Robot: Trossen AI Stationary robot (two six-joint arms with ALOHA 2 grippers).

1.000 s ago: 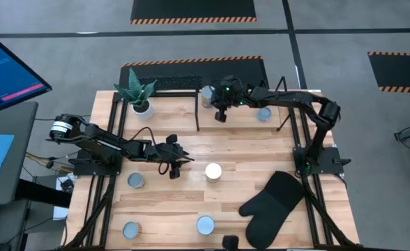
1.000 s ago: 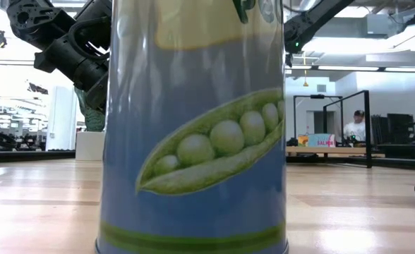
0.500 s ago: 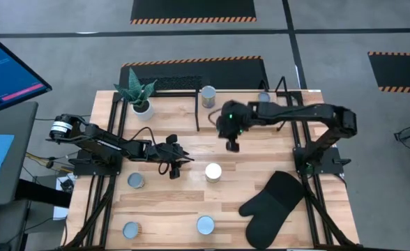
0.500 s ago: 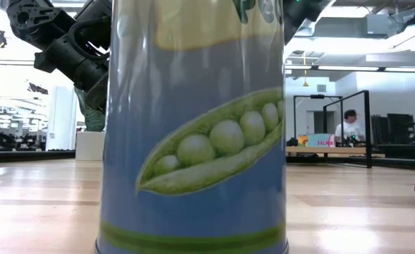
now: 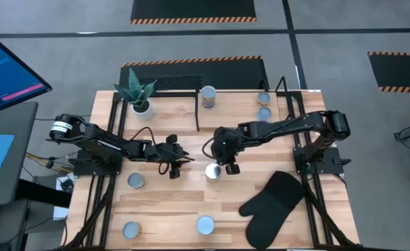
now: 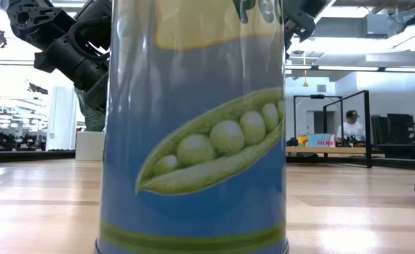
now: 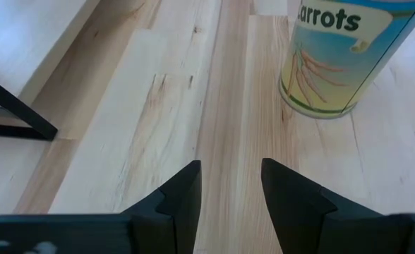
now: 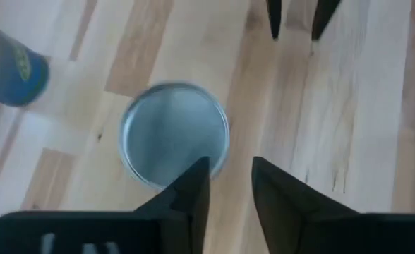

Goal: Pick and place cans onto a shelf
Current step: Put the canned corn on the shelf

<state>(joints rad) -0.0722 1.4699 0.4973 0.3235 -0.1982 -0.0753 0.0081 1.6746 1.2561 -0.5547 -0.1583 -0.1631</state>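
Observation:
A white-topped can (image 5: 213, 171) with a carrot label (image 7: 338, 56) stands upright on its base at the table's middle. My right gripper (image 5: 228, 166) hangs just beside it on the right, pointing down. Its fingers (image 8: 230, 185) are a little apart and empty, next to the can's round top (image 8: 173, 132). My left gripper (image 5: 176, 159) waits left of the can, open and empty (image 7: 230, 187). The shelf (image 5: 198, 90) stands along the far edge. It holds one can (image 5: 208, 95) near its middle and two cans (image 5: 263, 106) on its right.
Three pale blue cans stand on the near table (image 5: 135, 181) (image 5: 130, 229) (image 5: 205, 224). A pea can (image 6: 193, 141) fills the low view. A black oven mitt (image 5: 271, 206) lies near right. A potted plant (image 5: 141, 97) stands at the shelf's left end.
My right gripper has left the shelf, where a can now stands alone, and has swung toward the table's near edge to the white-topped can. Nothing else has moved.

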